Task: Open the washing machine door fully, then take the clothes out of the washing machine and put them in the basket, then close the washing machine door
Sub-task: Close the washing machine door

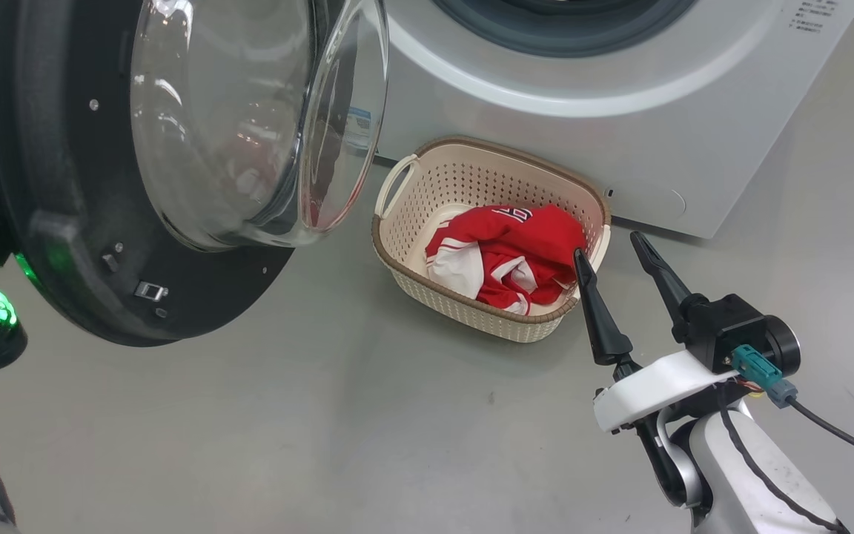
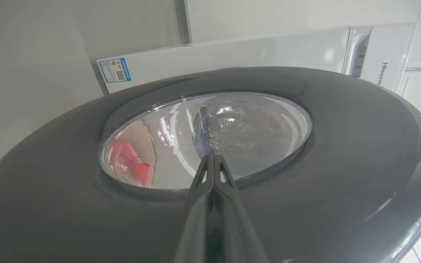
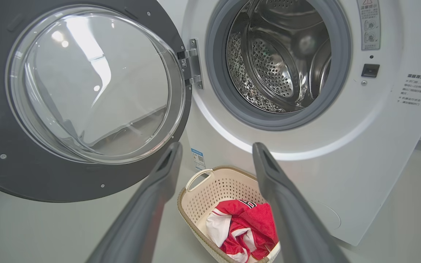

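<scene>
Washing machine door (image 1: 49, 185): rigid, hinged, gloss probably slippery (glass bowl fragile), so push outer rim. Left gripper (image 2: 213, 157) fingers together at door's outer face; right gripper (image 1: 608, 246) fingers apart, clear of door.

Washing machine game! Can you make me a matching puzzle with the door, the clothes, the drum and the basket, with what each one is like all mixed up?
Things:
1. door
2. clothes
3. drum
4. basket

What each is like:
A. shiny metal full of little holes
B. standing on the floor
C. swung wide open
D. red and white, piled inside the basket

Right pairs: 1-C, 2-D, 3-A, 4-B
</scene>
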Tool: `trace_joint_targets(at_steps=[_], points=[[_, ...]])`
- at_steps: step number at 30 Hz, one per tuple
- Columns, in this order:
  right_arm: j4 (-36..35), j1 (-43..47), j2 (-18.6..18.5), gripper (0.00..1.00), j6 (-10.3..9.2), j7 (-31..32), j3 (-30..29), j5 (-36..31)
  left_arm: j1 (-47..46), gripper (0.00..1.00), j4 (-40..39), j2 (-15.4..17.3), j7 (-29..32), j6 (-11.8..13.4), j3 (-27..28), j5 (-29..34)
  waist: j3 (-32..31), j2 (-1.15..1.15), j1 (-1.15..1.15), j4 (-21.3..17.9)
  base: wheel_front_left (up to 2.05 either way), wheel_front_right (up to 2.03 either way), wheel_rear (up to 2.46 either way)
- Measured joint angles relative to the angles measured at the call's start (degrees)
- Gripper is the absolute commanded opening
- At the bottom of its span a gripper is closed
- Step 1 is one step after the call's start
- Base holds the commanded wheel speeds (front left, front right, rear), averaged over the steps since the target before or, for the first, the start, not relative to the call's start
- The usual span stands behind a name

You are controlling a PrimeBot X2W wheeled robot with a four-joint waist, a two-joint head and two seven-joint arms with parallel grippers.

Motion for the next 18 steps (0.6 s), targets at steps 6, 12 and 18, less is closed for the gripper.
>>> trace_joint_targets(at_steps=[6,12,18], points=[[0.27,0.49,0.24,1.00,-0.01,-0.19,0.01,0.33,1.27,0.00,-2.44,-3.12,3.58,-0.62,-1.69,-0.56,-0.70,0.00,0.00,0.32,0.00,0.00,0.00],[0.60,0.87,0.55,1.00,-0.01,-0.37,0.00,0.48,3.27,0.00,-5.61,-5.83,6.69,-0.70,-2.44,-1.86,-1.60,0.00,0.00,0.59,0.00,0.00,0.00],[0.85,1.07,0.74,1.00,-0.02,-0.85,0.00,0.49,5.70,0.00,-7.86,-8.43,9.23,-0.71,-3.15,-3.43,-2.35,0.00,0.00,0.67,0.00,0.00,0.00]])
